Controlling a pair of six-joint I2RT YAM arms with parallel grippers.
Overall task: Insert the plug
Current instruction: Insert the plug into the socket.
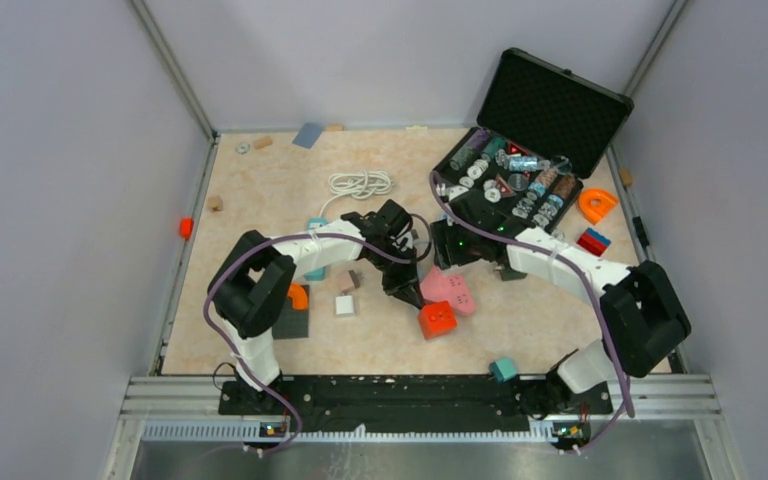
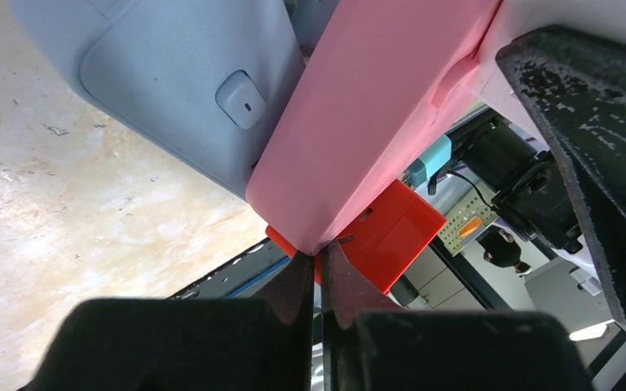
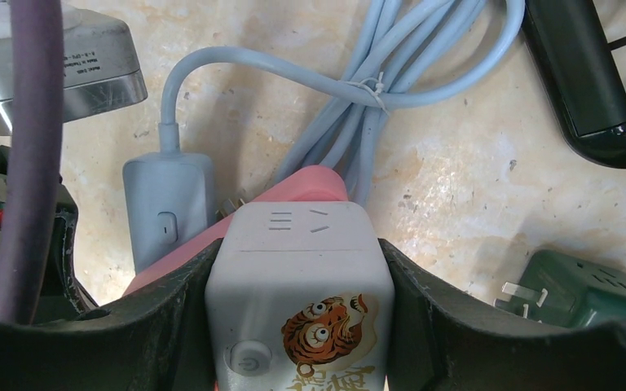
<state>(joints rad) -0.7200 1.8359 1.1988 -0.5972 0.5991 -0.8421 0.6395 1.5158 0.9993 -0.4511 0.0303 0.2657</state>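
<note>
The right gripper (image 3: 300,257) clamps the white socket block (image 3: 293,232). The left gripper (image 2: 318,262) is closed, seemingly empty, tips against the pink block (image 2: 375,106). The grey power strip lies just beside, unheld. Closed fingers may only push the pink block crooked, so the white block's pins miss the holes.

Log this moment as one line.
task: insert plug | left gripper: shut, tips at pink block edge | right gripper: shut on white socket block | grey power strip: beside pink block, switch and cord showing

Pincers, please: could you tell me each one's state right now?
Left pincer: closed, tips at the pink block's corner.
Right pincer: closed on the white tiger adapter.
</note>
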